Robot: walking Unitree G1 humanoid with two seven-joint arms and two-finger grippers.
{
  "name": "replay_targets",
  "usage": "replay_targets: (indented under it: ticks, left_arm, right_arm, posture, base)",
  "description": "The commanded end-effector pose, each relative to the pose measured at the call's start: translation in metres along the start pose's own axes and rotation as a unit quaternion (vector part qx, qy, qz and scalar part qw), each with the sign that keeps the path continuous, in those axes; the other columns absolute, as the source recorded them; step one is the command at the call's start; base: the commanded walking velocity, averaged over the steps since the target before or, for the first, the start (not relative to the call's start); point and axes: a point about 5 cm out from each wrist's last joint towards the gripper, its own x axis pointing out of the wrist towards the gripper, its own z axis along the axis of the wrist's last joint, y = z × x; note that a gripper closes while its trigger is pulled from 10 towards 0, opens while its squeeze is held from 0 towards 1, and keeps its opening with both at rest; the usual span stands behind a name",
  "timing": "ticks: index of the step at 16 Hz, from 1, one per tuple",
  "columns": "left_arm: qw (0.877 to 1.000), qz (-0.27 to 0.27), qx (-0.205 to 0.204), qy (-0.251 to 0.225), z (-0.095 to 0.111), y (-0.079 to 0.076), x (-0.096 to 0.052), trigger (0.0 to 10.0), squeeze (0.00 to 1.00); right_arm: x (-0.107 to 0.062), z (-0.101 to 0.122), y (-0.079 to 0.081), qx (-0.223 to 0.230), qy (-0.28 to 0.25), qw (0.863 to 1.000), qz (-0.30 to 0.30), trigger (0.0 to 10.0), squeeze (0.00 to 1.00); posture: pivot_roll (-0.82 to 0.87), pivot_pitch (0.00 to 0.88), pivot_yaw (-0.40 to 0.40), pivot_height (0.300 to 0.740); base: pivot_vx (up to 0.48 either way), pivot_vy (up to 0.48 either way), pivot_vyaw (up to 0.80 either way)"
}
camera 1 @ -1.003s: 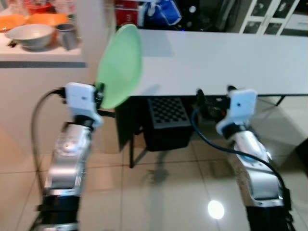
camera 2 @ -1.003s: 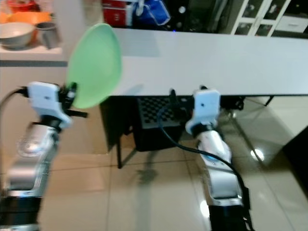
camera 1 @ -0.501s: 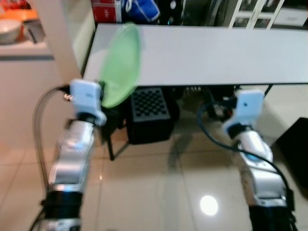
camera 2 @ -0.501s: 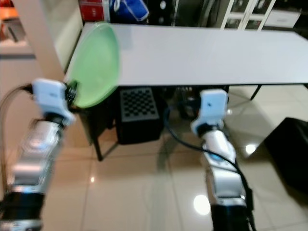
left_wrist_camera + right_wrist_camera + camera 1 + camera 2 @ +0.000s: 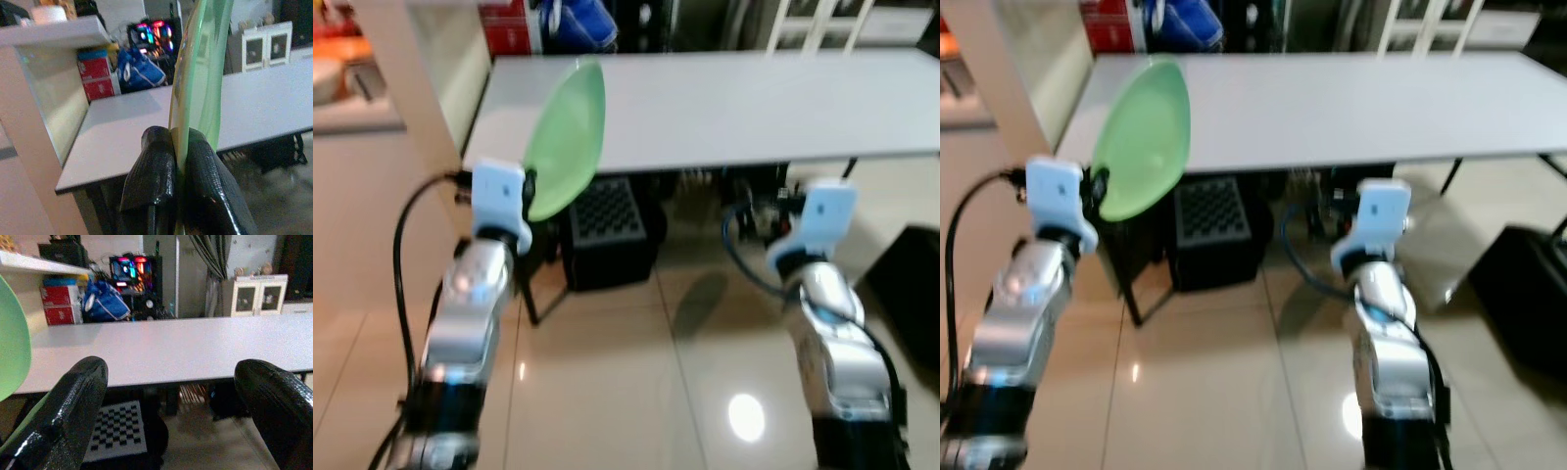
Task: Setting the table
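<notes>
The left tool [image 5: 178, 161] is pinching the green plate [image 5: 568, 137] by its rim, on edge, near the white worktop [image 5: 754, 103] ahead, probably short of it. The right tool [image 5: 171, 401] is hanging wide, holding nothing.

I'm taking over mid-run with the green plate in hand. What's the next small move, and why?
Probably step a little closer to the white table. The left end effector is shut on the green plate, held on edge near the table's left corner, while both arms sit short of the front edge. The right end effector is open, holding nothing. Closing in should let the plate be laid flat.
</notes>
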Motion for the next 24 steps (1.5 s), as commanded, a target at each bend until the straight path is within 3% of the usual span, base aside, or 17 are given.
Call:
replay_targets:
  ticks: [1,5,9,16,20,23,24]
  left_arm:
    - [0.999,-0.006,0.001,-0.033,0.016,-0.001,0.005,10.0,0.00]
    - [0.999,0.003,0.001,-0.034,0.016,0.004,0.006,10.0,0.00]
    - [0.999,-0.006,0.005,-0.036,0.019,0.002,0.010,10.0,0.00]
    - [1.000,-0.006,-0.001,-0.030,0.014,0.001,0.010,10.0,0.00]
    - [0.999,-0.029,0.003,-0.031,0.016,-0.007,0.011,10.0,0.00]
    - [0.999,-0.024,0.005,-0.027,0.015,-0.002,0.010,10.0,0.00]
    - [1.000,-0.008,-0.012,-0.017,0.013,0.004,0.011,10.0,0.00]
  right_arm:
    - [0.005,0.002,0.003,0.000,0.002,1.000,0.003,10.0,0.00]
    - [0.006,0.002,0.010,-0.002,0.006,1.000,0.008,10.0,0.00]
    - [0.010,0.006,0.005,-0.003,-0.005,1.000,-0.007,10.0,0.00]
    - [0.011,0.009,0.011,-0.022,-0.009,1.000,0.015,10.0,0.00]
    - [0.011,0.007,0.009,-0.001,-0.011,1.000,0.010,10.0,0.00]
    - [0.011,0.009,0.015,0.014,-0.014,0.999,0.027,10.0,0.00]
    - [0.010,0.010,0.022,0.019,-0.013,0.998,0.052,10.0,0.00]
  posture:
    - [-0.01,0.000,-0.014,0.740]
    - [-0.03,0.000,-0.012,0.740]
    - [-0.01,0.000,-0.002,0.740]
    - [-0.03,0.000,-0.018,0.740]
    - [-0.01,0.000,-0.012,0.740]
    - [-0.01,0.000,-0.014,0.740]
    - [-0.02,0.000,-0.021,0.740]
  base:
    - [0.435,0.000,0.00]
    - [0.469,0.000,0.00]
    - [0.469,0.000,0.00]
    - [0.469,0.000,0.00]
    - [0.469,0.000,0.00]
    - [0.467,0.000,0.00]
    - [0.337,0.000,0.00]
